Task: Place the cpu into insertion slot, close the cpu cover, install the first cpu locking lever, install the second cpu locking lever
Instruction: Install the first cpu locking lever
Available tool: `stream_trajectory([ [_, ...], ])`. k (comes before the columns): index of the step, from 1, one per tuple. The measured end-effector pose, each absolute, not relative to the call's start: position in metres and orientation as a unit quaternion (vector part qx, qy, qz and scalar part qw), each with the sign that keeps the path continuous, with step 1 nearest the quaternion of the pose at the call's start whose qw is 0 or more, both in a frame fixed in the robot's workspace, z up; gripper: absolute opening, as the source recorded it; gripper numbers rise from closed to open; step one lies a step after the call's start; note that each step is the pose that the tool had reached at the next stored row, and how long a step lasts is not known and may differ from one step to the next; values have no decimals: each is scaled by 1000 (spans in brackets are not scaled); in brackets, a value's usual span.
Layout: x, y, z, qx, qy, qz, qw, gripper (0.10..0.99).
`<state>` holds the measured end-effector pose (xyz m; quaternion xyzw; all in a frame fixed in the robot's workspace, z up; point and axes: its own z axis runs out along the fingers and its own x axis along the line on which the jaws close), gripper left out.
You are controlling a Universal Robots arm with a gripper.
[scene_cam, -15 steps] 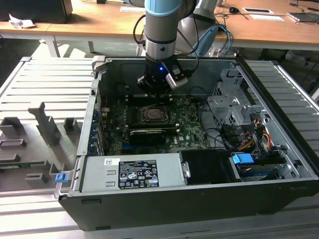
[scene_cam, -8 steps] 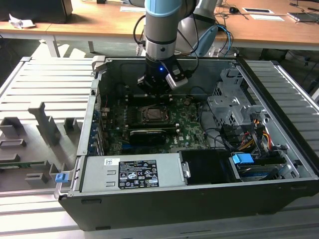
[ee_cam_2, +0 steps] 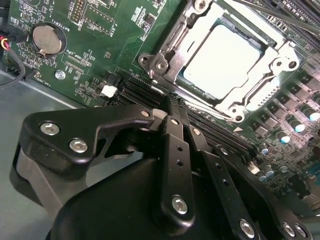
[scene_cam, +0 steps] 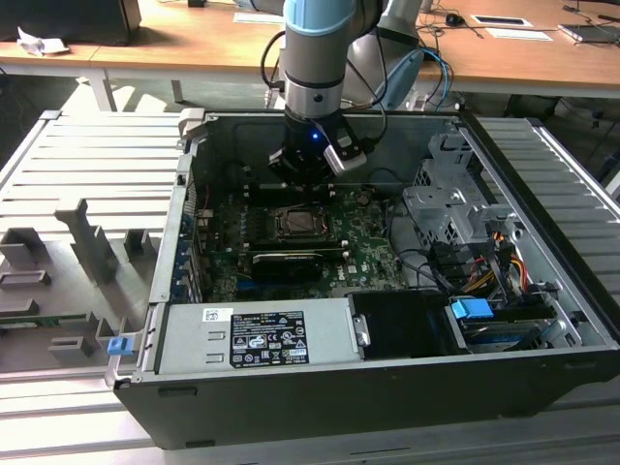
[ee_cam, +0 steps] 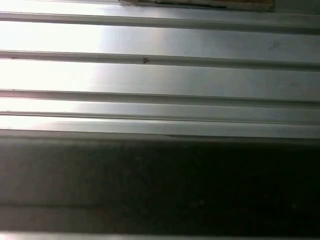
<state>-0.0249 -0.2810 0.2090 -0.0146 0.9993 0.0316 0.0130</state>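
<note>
The cpu (ee_cam_2: 227,62) lies in the insertion slot, its pale metal face showing through the window of the cpu cover (ee_cam_2: 272,60). The cover sits flat over the chip. Thin metal lever rods (ee_cam_2: 169,37) run along the sides of the socket; I cannot tell whether they are latched. In the exterior view the socket (scene_cam: 300,224) is in the middle of the green motherboard, and my gripper (scene_cam: 306,184) hangs just behind and above it. In the second wrist view the gripper (ee_cam_2: 168,99) has its black fingers (ee_cam_2: 175,150) pressed together with nothing between them, a short way off the socket's edge.
The open computer case (scene_cam: 291,387) holds a long black card (scene_cam: 286,262), a power supply box (scene_cam: 257,334), a drive cage (scene_cam: 450,208) and cable bundles (scene_cam: 484,276). A coin battery (ee_cam_2: 46,40) and memory slots (ee_cam_2: 145,92) lie near the fingers. The first wrist view shows ribbed metal (ee_cam: 160,75).
</note>
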Motion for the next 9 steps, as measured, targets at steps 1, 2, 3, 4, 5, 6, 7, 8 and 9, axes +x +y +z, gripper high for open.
stream_trajectory([
  [1,-24,-281,208,-15,999,32,13,106],
  [2,-23,-281,208,-15,999,31,13,106],
  [3,-23,-281,208,-15,999,32,13,106],
  [4,-22,-281,207,-15,999,32,13,106],
  [5,-21,-281,206,-15,999,31,13,106],
  [6,-21,-281,206,-15,999,30,13,106],
  [7,-21,-281,205,-15,999,29,13,106],
  [8,-21,-281,205,-15,999,27,13,106],
  [9,-20,-281,205,-15,999,26,13,106],
])
